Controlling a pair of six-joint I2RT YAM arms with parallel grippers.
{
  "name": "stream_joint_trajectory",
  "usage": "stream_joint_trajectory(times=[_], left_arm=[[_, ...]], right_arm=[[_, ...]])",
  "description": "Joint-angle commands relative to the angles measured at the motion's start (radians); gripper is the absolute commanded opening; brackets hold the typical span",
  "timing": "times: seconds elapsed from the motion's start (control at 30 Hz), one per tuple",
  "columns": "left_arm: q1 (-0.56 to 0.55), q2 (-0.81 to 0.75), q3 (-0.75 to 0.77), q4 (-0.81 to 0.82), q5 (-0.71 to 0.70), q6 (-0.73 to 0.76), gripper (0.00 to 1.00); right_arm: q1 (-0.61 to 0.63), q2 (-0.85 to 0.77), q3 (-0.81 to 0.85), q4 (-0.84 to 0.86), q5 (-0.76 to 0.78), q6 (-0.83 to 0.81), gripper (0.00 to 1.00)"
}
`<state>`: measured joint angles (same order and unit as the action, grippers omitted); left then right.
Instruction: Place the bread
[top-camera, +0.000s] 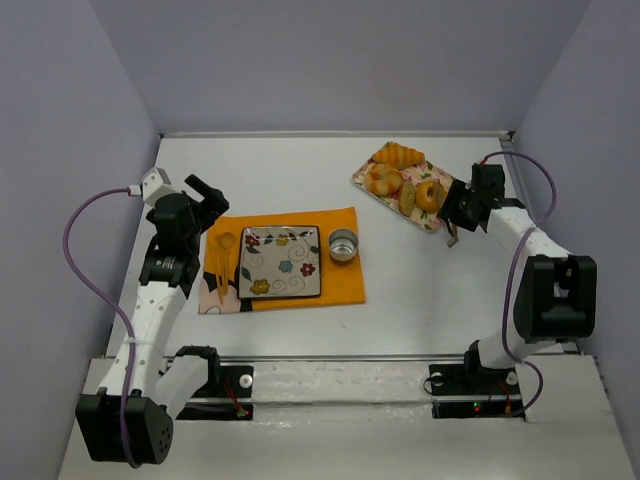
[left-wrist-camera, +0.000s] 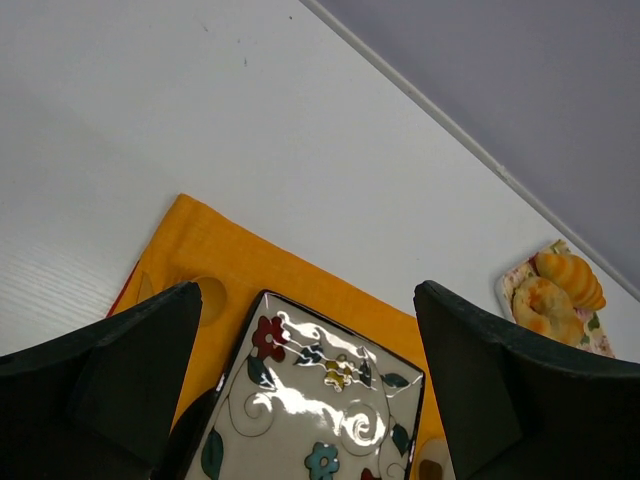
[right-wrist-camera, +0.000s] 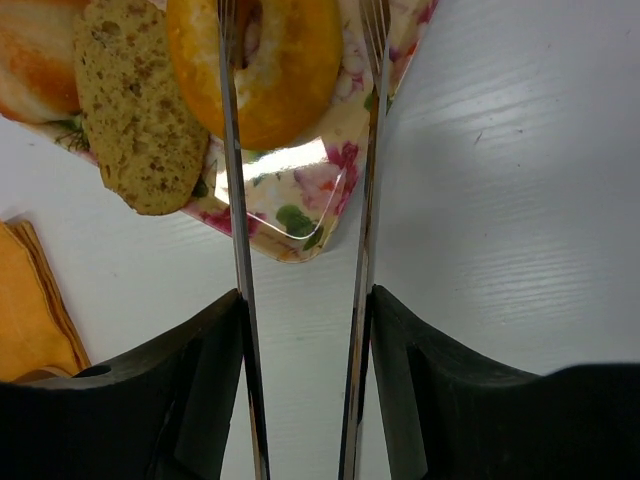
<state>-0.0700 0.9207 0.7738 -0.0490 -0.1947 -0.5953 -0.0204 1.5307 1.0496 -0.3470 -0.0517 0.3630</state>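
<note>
At the right-hand tray (right-wrist-camera: 300, 225), the right gripper (right-wrist-camera: 305, 310) clamps tongs (right-wrist-camera: 238, 250) poised over a ring-shaped bread (right-wrist-camera: 265, 70), not yet lifted; the left gripper (left-wrist-camera: 308, 300) hangs wide open, empty, beyond the bare plate's back left corner.

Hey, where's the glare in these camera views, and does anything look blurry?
Left wrist view: a bright white glare patch sits on the glossy flowered plate. Right wrist view: glare on the corner of the tray, thin bright streaks along the metal tongs, and the ring-shaped bread looks slightly soft. Top view: even light, faint shadows, no strong glare.
</note>
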Motion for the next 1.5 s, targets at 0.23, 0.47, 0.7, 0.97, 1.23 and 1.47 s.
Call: stream_joint_trajectory(times=[0.23, 0.47, 0.7, 0.97, 1.23, 1.47], left_arm=[[0.006, 0.023, 0.033, 0.043, 0.024, 0.014, 0.99], [0.006, 0.067, 0.051, 0.07, 0.133, 0.045, 0.99], [0.004, 0.061, 0.045, 0.1, 0.236, 0.046, 0.99], [0.003, 0.05, 0.036, 0.132, 0.348, 0.043, 0.99], [0.003, 0.0, 0.022, 0.121, 0.363, 0.026, 0.99], [0.002, -0.025, 0.013, 0.101, 0.336, 0.029, 0.99]], right_arm=[[-0.009, -0.006, 0.001, 0.048, -0.046, -0.004, 0.33], [-0.009, -0.179, 0.012, 0.065, -0.12, -0.015, 0.07], [0.04, -0.325, 0.018, 0.092, -0.394, -0.051, 0.07], [0.436, -0.37, 0.035, 0.091, -0.327, -0.113, 0.09], [0.744, -0.077, 0.176, 0.088, -0.174, -0.24, 0.1], [0.856, 0.172, 0.337, 0.008, -0.091, -0.28, 0.24]])
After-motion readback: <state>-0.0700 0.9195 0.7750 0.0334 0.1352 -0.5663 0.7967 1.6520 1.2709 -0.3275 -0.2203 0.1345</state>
